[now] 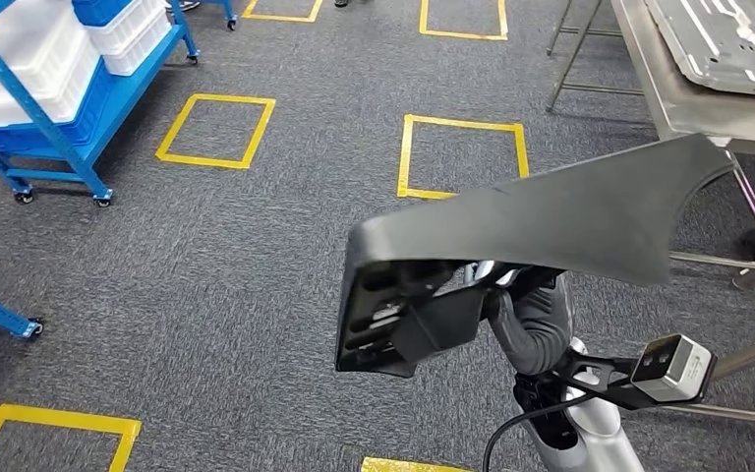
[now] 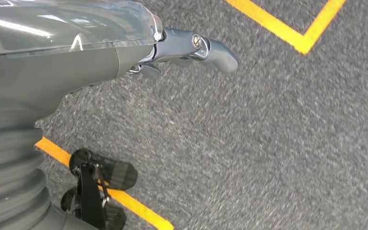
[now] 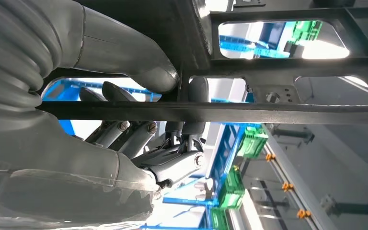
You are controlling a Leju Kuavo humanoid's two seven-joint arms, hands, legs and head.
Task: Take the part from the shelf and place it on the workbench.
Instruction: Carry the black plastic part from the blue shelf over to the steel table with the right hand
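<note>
**Part carried toward the workbench**

Part, a broad black panel, rides above the carpet, its far tip near the steel workbench. The right hand grips its ribbed underside near one end. The left hand hangs with nothing in it, fingers loosely extended. Risk: the long overhang could twist the panel loose or strike the bench edge.

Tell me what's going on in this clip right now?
The robot's right hand holds a large black part up over the grey carpet, its fingers wrapped around one of the part's bars. The metal workbench stands ahead to the right; the part is not on it yet. The left hand hangs empty above the floor.
</note>
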